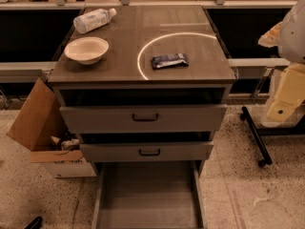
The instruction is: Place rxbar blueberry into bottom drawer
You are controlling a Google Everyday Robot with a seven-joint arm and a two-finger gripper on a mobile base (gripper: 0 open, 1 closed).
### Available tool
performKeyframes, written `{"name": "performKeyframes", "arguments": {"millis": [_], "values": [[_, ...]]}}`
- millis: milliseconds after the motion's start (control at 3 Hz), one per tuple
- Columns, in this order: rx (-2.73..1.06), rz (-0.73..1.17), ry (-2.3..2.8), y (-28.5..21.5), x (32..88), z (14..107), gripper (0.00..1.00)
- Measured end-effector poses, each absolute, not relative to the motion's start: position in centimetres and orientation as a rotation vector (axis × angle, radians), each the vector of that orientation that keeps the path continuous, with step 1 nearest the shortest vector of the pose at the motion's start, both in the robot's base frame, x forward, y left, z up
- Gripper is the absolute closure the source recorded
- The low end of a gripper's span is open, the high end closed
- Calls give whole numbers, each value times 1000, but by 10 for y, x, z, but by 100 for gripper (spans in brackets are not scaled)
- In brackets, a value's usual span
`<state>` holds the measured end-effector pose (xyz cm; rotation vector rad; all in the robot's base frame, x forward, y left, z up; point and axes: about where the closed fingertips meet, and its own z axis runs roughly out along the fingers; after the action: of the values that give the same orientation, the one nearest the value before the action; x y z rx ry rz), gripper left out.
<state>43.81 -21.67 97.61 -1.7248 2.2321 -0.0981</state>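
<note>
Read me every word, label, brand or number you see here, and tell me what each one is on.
Nothing here can be read with certainty.
rxbar blueberry wrapper: white markings, too blurred to read.
water bottle label: too blurred to read.
cardboard box, white front: dark print, too small to read.
pincer, at the right edge away from the bar: no text seen.
</note>
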Motion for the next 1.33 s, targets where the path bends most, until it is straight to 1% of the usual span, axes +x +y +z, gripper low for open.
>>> {"name": "performKeyframes", "arguments": {"millis": [333, 1000, 1333], "values": [[-1725, -98, 2232, -217, 438, 976, 0], [-1757, 108, 2071, -192, 518, 951, 0], [-1757, 108, 2071, -192, 518, 951, 0]]}}
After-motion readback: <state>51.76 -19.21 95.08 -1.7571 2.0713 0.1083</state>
